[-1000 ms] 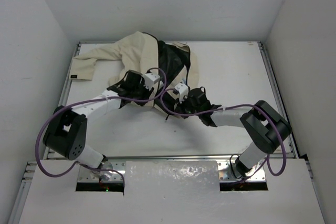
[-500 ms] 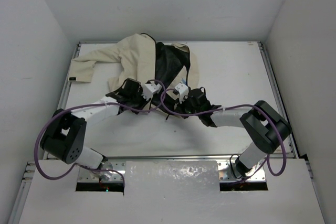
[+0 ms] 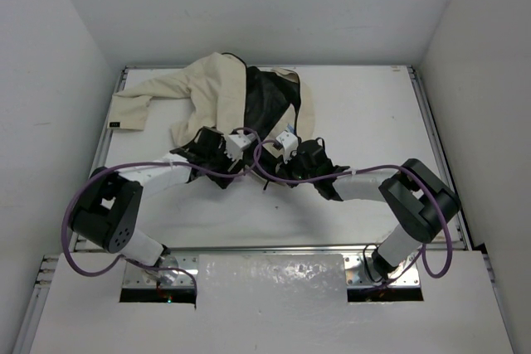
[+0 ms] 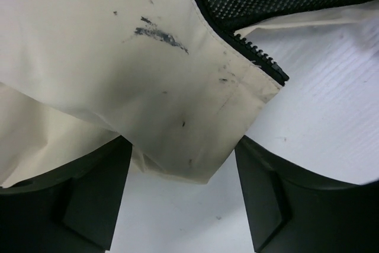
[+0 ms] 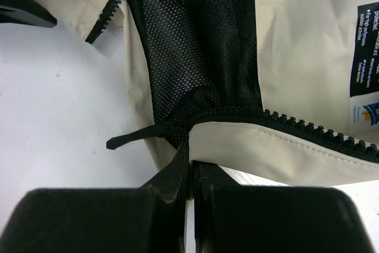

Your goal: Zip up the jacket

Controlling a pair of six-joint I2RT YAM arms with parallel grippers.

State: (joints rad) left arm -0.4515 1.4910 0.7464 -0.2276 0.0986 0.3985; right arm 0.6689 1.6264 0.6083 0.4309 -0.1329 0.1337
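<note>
Working at the very start of zipping the jacket (image 3: 220,89) (nothing joined yet, by the look of it). Lying crumpled toward the far left of the table (image 3: 365,113), front flung open and black mesh lining (image 5: 195,45) showing. Pinching the hem of one front panel with the right gripper (image 5: 189,173), closed flat on the cream fabric just beneath the bottom end of that side's zipper teeth (image 5: 308,128). Holding the left gripper (image 4: 182,197) wide, straddling the bottom corner of the other panel without clamping it, beside a zipper tape (image 4: 260,60) ending apart from its mate. Leaving everything to do: bringing both zipper ends together, seating one in the other, pulling the slider up.
</note>
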